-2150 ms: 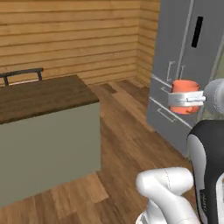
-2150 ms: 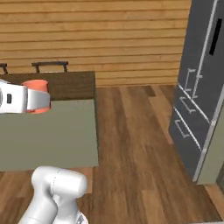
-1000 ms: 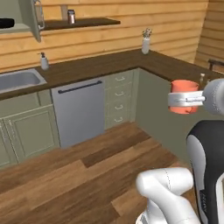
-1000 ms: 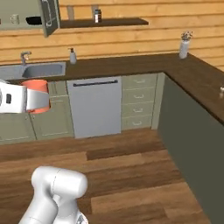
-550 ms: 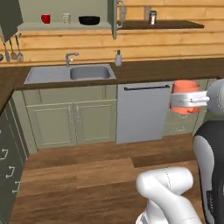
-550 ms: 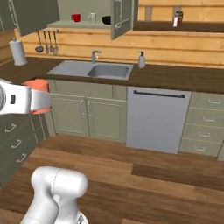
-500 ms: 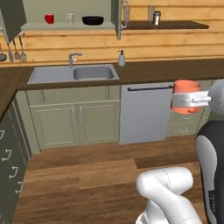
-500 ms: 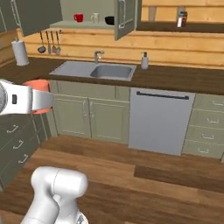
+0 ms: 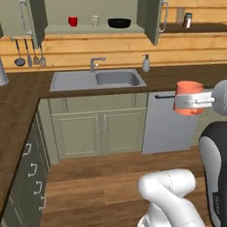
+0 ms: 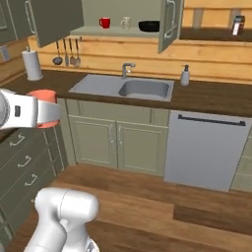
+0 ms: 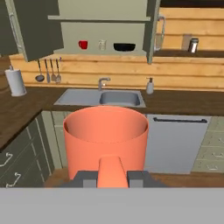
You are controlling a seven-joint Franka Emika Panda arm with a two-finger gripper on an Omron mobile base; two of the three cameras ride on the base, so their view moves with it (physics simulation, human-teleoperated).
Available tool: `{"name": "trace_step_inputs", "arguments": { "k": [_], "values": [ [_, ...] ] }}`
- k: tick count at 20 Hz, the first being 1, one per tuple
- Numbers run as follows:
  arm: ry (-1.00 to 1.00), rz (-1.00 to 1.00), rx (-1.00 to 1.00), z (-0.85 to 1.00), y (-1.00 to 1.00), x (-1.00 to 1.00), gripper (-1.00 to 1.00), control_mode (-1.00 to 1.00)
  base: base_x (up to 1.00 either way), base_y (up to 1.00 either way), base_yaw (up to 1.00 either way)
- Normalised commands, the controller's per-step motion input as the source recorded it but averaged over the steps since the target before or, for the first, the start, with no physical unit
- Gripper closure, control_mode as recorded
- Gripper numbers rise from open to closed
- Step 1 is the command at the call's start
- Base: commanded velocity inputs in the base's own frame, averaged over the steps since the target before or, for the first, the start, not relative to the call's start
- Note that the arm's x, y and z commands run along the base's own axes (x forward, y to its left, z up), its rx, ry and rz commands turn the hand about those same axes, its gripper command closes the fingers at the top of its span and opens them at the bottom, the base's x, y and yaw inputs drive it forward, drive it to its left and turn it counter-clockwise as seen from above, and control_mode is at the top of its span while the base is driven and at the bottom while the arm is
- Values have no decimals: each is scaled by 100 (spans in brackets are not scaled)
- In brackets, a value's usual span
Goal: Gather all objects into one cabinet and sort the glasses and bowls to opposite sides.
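The gripper (image 11: 113, 177) is closed on the small orange-red mug (image 11: 105, 140); it looks hard, light, maybe slippery; the open olive-green cabinet (image 11: 103, 26) is at 12 o'clock, well away.

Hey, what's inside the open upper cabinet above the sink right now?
On the cabinet shelf stand, left to right, a red cup, a beige cup and a black bowl. The open doors hide the shelf's far ends. The orange mug is in the end effector.
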Motion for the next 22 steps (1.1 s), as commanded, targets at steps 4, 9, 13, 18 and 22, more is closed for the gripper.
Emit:
{"name": "trace_step_inputs", "arguments": {
  "k": [4, 9, 13, 18, 22],
  "values": [
    [0, 0, 0, 0, 0, 0, 100, 100, 77, 36, 0],
    [0, 0, 0, 0, 0, 0, 100, 100, 97, 40, -6],
    [0, 0, 0, 0, 0, 0, 100, 100, 84, 38, -12],
    [0, 0, 0, 0, 0, 0, 100, 100, 72, 46, -15],
    [0, 0, 0, 0, 0, 0, 100, 100, 61, 42, -17]
  ]
}}
